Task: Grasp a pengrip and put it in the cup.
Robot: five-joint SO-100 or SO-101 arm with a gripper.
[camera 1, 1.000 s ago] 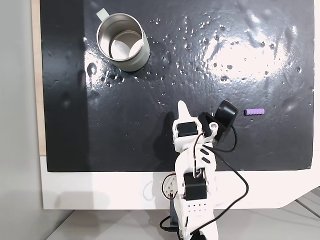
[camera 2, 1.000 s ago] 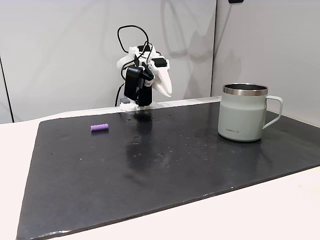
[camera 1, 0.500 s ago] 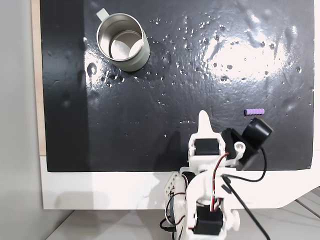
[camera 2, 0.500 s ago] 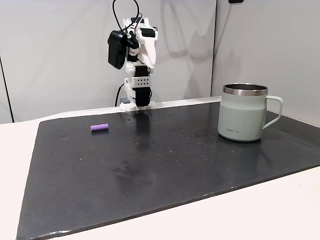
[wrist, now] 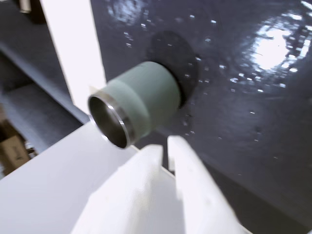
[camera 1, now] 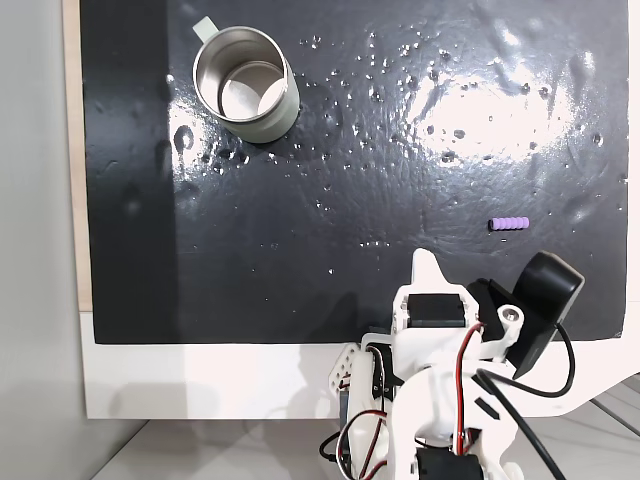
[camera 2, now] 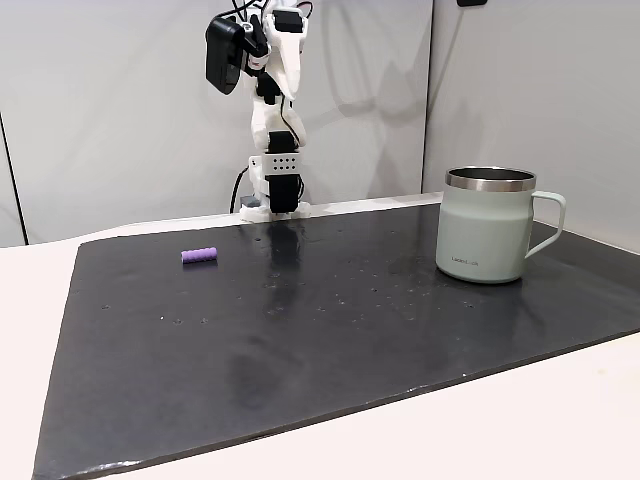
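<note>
You are holding the jaws (wrist: 165,146) nearly closed and empty, raised high, while the pengrip (camera 1: 508,223) is lying on the black mat, long axis left-right overhead, far from the cup (camera 1: 246,86)

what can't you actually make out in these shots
- End effector: in the wrist view the tips lie close together, blurred; whether a gap remains is unclear.
- Pale green steel mug: wrist view is motion-blurred and the handle is out of sight.
- Small purple ribbed pengrip: too small in the side-on fixed view to judge its ribs.
- Mug's inside: hidden by its wall in the side-on fixed view.
</note>
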